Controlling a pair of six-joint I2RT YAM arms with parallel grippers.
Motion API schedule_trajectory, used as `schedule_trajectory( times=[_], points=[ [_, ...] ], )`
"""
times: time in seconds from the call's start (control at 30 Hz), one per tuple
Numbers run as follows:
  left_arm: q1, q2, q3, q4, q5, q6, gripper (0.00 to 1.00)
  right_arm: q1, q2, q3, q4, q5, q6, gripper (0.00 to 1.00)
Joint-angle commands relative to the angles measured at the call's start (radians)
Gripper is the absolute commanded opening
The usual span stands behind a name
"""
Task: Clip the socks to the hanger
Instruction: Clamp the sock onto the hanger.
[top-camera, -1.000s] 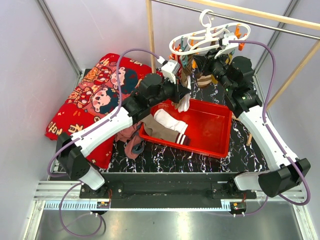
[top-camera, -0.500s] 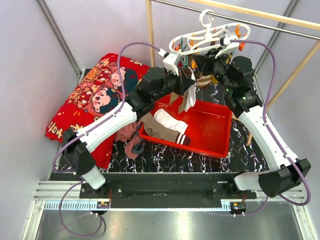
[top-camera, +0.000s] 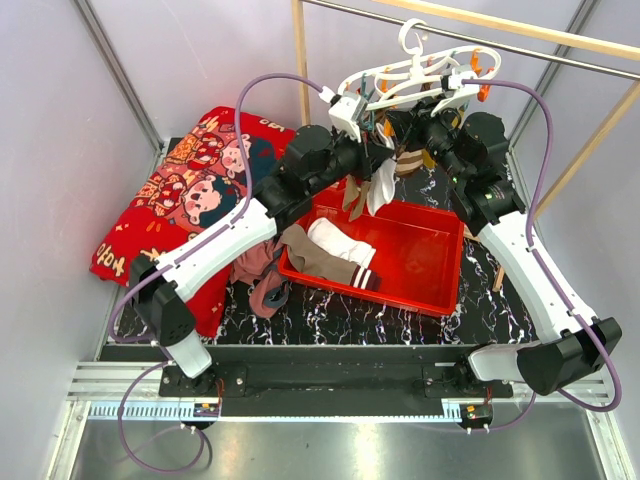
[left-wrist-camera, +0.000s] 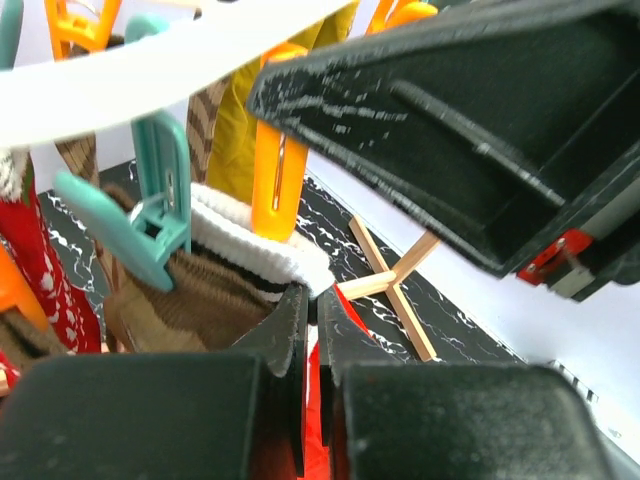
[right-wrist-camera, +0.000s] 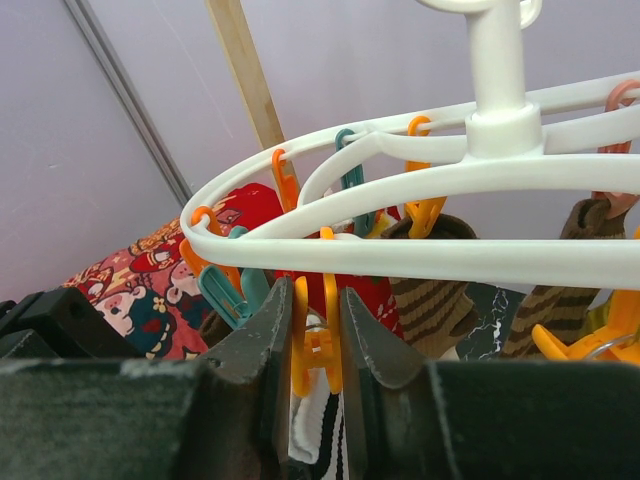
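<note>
The white hanger (top-camera: 405, 75) hangs from a rail at the back, with coloured pegs under its ring. My left gripper (top-camera: 374, 160) is raised just under it, shut on a white sock (top-camera: 368, 192) with a dark-striped cuff that dangles over the red bin. In the left wrist view its jaws (left-wrist-camera: 312, 296) pinch the cuff (left-wrist-camera: 250, 245) right below an orange peg (left-wrist-camera: 275, 170) and beside a teal peg (left-wrist-camera: 160, 205). My right gripper (right-wrist-camera: 317, 335) is shut on an orange peg (right-wrist-camera: 327, 350) of the hanger ring (right-wrist-camera: 400, 255). More socks (top-camera: 330, 250) lie in the bin.
The red bin (top-camera: 425, 260) sits mid-table. A red cartoon cushion (top-camera: 190, 190) lies at the left and a pink-grey cloth bundle (top-camera: 262, 282) beside the bin. A wooden pole (top-camera: 300, 60) stands behind the hanger. Brown striped socks (right-wrist-camera: 430, 290) hang clipped on the ring.
My left arm has lifted the sock from over the bin's back edge up and right to the hanger's pegs. The right arm has stayed on its peg.
</note>
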Motion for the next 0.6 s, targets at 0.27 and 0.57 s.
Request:
schedule_trajectory(
  times=[0.27,0.57],
  points=[
    [0.000,0.035,0.084,0.016,-0.020,0.041,0.00,0.018,-0.030,0.017,-0.061,-0.045,0.021,0.07],
    [-0.002,0.014,0.090,0.030,-0.043,0.072,0.00,0.018,-0.022,-0.002,-0.063,-0.045,0.020,0.07]
  ],
)
